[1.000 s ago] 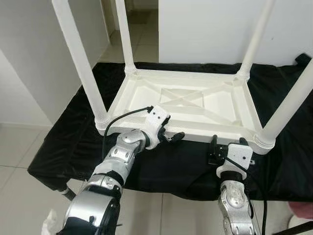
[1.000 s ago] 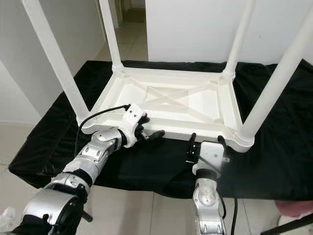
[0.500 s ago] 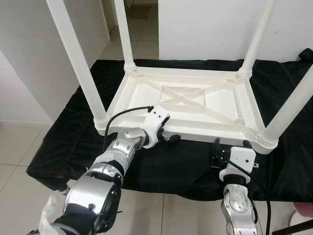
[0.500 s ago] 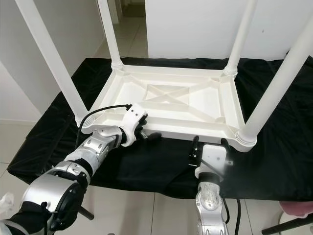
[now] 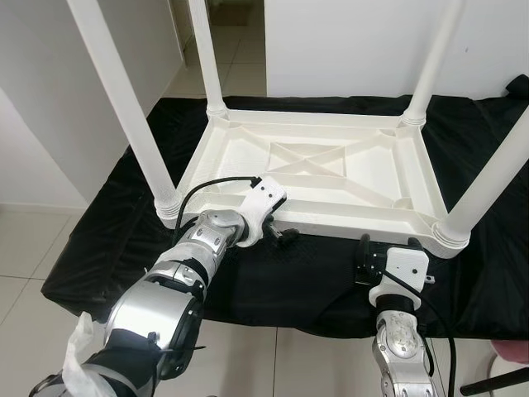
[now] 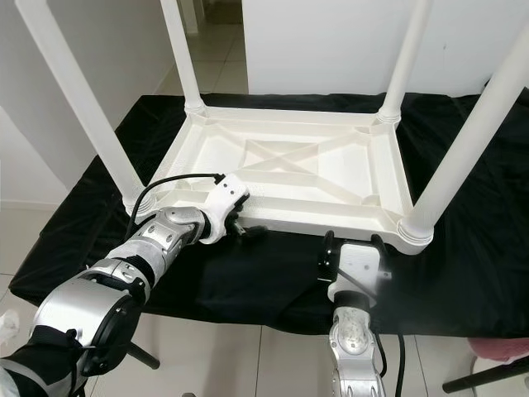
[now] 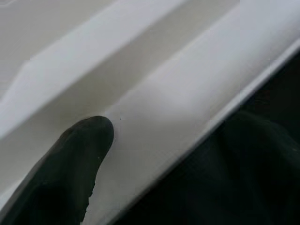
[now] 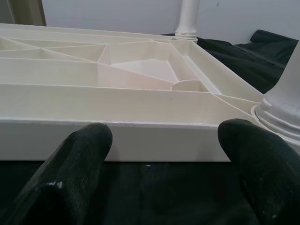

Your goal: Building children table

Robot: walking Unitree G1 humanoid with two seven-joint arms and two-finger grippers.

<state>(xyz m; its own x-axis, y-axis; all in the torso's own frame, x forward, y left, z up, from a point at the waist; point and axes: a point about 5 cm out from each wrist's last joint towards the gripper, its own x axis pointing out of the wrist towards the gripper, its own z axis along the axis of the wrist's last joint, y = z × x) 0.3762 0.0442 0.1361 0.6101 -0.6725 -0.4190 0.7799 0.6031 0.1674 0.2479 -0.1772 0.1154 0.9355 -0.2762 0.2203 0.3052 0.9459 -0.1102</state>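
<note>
I see the black-draped surface [image 5: 116, 240] carrying the white children's table [image 5: 331, 178], which lies upside down with its four legs [image 5: 124, 99] pointing up; its ribbed underside faces me; my left pincer [image 5: 281, 234] is pressed against the near rim of the tabletop, towards its left corner, one black finger [image 7: 61, 164] lying on the white edge, and I cannot tell whether it is open or closed; my right pincer [image 5: 387, 251] sits just short of the near rim by the near right leg, fingers [image 8: 70, 164] spread apart, gripping nothing.
</note>
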